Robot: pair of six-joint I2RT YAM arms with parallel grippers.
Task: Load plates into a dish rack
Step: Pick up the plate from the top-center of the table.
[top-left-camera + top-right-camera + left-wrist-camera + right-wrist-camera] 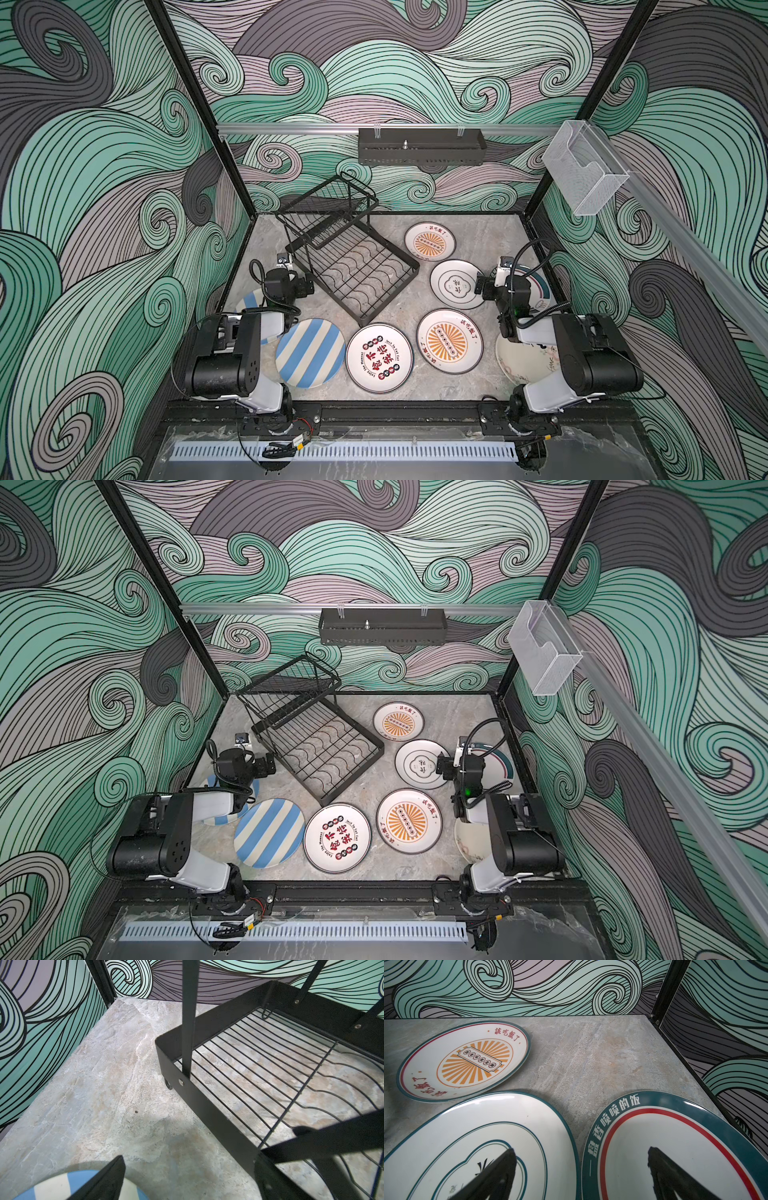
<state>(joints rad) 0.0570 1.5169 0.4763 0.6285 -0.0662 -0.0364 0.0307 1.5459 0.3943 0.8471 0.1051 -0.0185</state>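
Note:
The black wire dish rack [353, 266] [320, 750] stands empty, back left of the middle. Plates lie flat around it: blue-striped [309, 353], red-and-black characters [379, 358], two orange sunbursts [449, 341] [465, 1059], a green-outlined white one [467, 1136] and a teal-rimmed one [675, 1147]. My left gripper [191, 1167] is open by the rack's near-left corner [207, 1101], one finger over another striped plate [52, 1186]. My right gripper [581, 1157] hangs open over the gap between the green-outlined and teal-rimmed plates, holding nothing.
A cream plate [519, 361] lies partly under the right arm. A black perforated tray [422, 147] hangs on the back rail and a white mesh box [584, 166] on the right rail. Patterned walls close in the marble table [411, 299] on three sides.

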